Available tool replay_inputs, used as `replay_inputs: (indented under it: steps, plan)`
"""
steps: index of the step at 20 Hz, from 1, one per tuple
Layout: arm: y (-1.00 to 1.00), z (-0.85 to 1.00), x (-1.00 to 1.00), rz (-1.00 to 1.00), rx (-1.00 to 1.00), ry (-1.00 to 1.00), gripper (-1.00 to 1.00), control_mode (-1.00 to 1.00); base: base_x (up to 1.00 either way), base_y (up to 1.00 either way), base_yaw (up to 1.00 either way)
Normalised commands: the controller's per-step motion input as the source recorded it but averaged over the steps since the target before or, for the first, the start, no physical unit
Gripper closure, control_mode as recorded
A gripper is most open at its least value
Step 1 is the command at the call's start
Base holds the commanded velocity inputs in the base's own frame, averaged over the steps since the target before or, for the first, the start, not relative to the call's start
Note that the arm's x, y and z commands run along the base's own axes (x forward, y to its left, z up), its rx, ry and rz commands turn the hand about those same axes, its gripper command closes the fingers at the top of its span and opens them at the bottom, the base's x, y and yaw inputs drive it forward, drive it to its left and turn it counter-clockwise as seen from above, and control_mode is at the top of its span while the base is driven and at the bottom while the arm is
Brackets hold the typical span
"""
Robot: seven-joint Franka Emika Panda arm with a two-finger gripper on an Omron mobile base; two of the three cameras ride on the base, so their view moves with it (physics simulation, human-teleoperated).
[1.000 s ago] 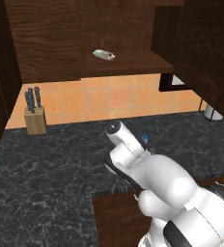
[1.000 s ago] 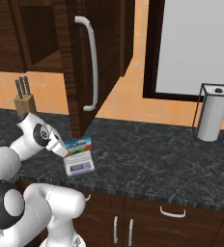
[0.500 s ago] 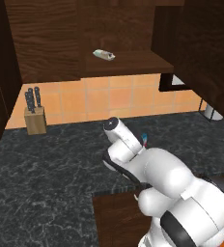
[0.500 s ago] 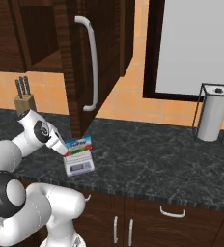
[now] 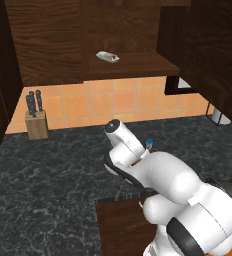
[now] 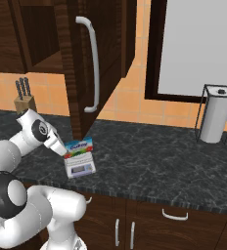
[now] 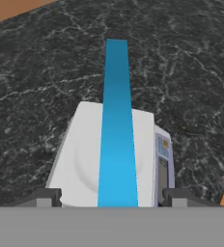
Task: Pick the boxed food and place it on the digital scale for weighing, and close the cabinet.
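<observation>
boxed food (image 6: 79, 146) higher than before, over digital scale (image 6: 79, 167)

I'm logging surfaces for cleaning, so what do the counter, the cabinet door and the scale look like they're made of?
The counter looks like polished dark stone, going by its pale veining. The cabinet door looks like dark stained wood with visible grain, and its handle like brushed metal. The digital scale looks like smooth matte white plastic, though that's uncertain.
</observation>
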Motion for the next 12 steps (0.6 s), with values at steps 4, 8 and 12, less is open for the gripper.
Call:
replay_inputs:
  steps: [4,8,12]
  plan:
    - [0.0,0.05,-0.1,0.0,0.0,0.0,-1.0,-1.0,0.0,0.0,0.0]
    - [0.0,0.57,-0.45,0.0,0.0,-0.14,-1.0,-1.0,0.0,0.0,0.0]
    - [0.0,0.87,-0.73,0.0,0.0,-0.16,-1.0,-1.0,0.0,0.0,0.0]
